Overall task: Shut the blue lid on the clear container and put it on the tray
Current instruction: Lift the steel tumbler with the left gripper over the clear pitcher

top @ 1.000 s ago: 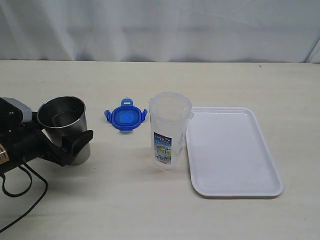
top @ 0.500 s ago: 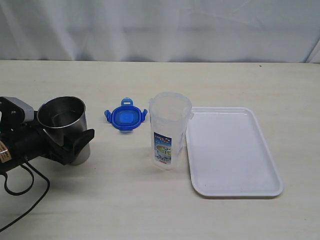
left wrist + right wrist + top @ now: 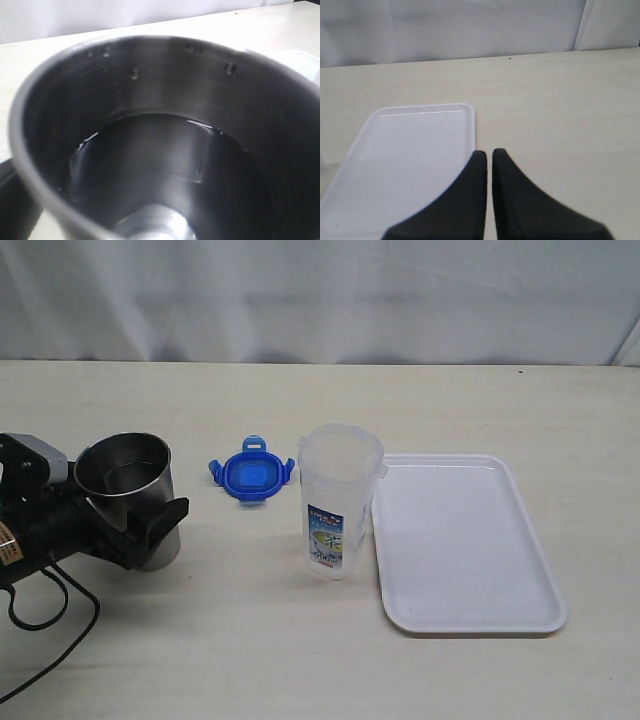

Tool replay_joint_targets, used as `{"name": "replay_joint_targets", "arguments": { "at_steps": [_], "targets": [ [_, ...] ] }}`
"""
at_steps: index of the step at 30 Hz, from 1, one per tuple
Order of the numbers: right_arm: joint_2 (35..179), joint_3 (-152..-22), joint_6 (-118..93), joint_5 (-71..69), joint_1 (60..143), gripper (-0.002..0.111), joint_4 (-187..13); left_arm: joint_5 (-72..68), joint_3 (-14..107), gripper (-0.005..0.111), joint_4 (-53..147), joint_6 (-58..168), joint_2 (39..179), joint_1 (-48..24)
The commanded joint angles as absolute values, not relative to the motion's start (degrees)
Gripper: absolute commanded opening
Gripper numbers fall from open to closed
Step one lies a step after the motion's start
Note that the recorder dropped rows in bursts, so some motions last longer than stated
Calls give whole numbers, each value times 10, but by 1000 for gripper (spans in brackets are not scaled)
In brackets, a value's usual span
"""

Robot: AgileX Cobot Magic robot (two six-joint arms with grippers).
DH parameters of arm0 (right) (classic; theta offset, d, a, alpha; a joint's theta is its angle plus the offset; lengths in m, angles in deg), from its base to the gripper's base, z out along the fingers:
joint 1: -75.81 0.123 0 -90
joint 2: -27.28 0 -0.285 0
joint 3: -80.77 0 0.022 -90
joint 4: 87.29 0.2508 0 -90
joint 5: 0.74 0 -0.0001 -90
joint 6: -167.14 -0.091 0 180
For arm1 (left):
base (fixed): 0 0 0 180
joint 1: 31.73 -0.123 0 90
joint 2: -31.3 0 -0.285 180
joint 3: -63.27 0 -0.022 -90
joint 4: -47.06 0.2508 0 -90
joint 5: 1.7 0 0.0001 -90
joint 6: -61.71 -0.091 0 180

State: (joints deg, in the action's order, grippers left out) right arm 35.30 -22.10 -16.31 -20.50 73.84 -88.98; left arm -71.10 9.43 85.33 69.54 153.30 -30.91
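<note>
My left gripper [image 3: 148, 520] stands wide around the steel cup [image 3: 122, 468]; my right gripper [image 3: 489, 156] is clenched, empty.

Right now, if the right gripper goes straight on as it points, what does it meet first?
Probably nothing near: the right gripper points over bare table just beside the tray, toward the white backdrop.

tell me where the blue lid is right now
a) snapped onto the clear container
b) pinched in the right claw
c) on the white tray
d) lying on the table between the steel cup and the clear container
d: the blue lid lies flat on the table, between the steel cup and the open-topped clear container, well off the tray.
</note>
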Motion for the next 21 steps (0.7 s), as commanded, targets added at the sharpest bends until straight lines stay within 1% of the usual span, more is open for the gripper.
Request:
{"name": "replay_joint_targets", "arguments": {
  "at_steps": [1, 2, 4, 5, 7, 10, 14, 18, 20, 21],
  "targets": [
    [351, -220, -163, -203, 739, 4, -890, -717, 98, 100, 840, 699, 1534, -307],
    [351, -220, -163, -203, 739, 4, -890, -717, 98, 98, 839, 699, 1534, -307],
    [351, -220, -163, -203, 739, 4, -890, -717, 98, 78, 841, 699, 1534, -307],
    [351, -220, -163, -203, 739, 4, -890, -717, 98, 70, 843, 699, 1534, -307],
    [351, -220, -163, -203, 739, 4, -890, -717, 98, 52, 847, 699, 1534, -307],
    [351, -220, -163, -203, 739, 4, -890, -717, 98, 32, 860, 701, 1534, -307],
    [351, -220, -163, -203, 739, 4, -890, -717, 98, 16, 860, 701, 1534, -307],
    [351, -220, -163, -203, 739, 4, -890, -717, 98, 13, 877, 709, 1534, -307],
    [351, -220, -163, -203, 739, 4, -890, -717, 98, 3, 881, 709, 1533, -307],
    [351, -220, -163, -203, 739, 4, -890, -717, 98, 0, 880, 708, 1533, -307]
  ]
}}
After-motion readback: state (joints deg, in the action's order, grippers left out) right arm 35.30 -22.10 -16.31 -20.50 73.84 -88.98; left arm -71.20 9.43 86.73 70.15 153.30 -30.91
